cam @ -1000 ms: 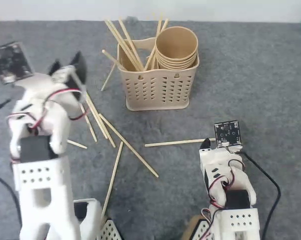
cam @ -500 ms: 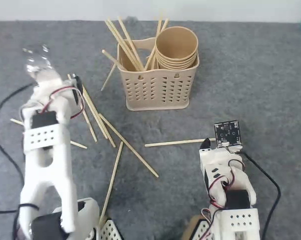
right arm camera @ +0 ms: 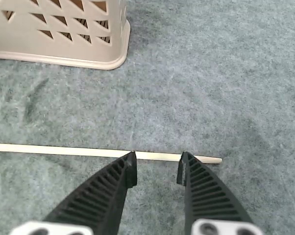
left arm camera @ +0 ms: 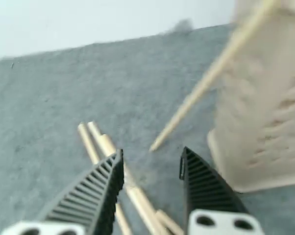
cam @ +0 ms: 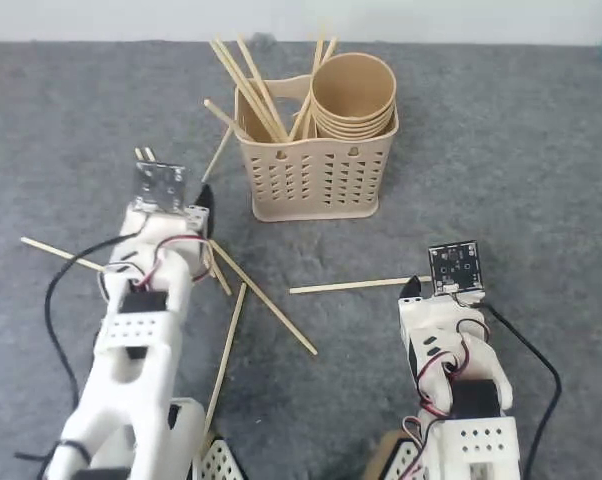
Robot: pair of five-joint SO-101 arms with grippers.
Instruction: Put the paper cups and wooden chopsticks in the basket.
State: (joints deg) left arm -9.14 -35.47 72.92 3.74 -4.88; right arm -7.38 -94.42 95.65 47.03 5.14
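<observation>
From up high, the tan basket (cam: 316,185) stands at the far side of the grey carpet (cam: 521,150). A stack of paper cups (cam: 353,95) sits in its right part. A bunch of chopsticks (cam: 249,95) sticks up out of its left part. The left arm (cam: 141,310) leans out over some loose chopsticks (cam: 269,302) that lie on the carpet in front of the basket. The right arm (cam: 449,350) sits low, and a single chopstick (cam: 353,286) lies flat just past its tip. A strip of white wall (cam: 281,15) runs behind the carpet.

The left arm's own camera shows the left gripper (left arm camera: 150,164) with its two black jaws partly open. It holds nothing. A pair of chopsticks (left arm camera: 101,139) lies side by side on the carpet, under the gap between the jaws. A leaning chopstick (left arm camera: 206,83) slants down from the basket to the carpet. The basket is close by, and the white wall shows beyond the carpet.

The right arm's own camera shows the right gripper (right arm camera: 156,164) with its jaws spread apart too. Nothing is between them. Both jaw tips are right at the single chopstick, but I cannot tell if they touch it. A corner of the basket stands on the carpet farther off.
</observation>
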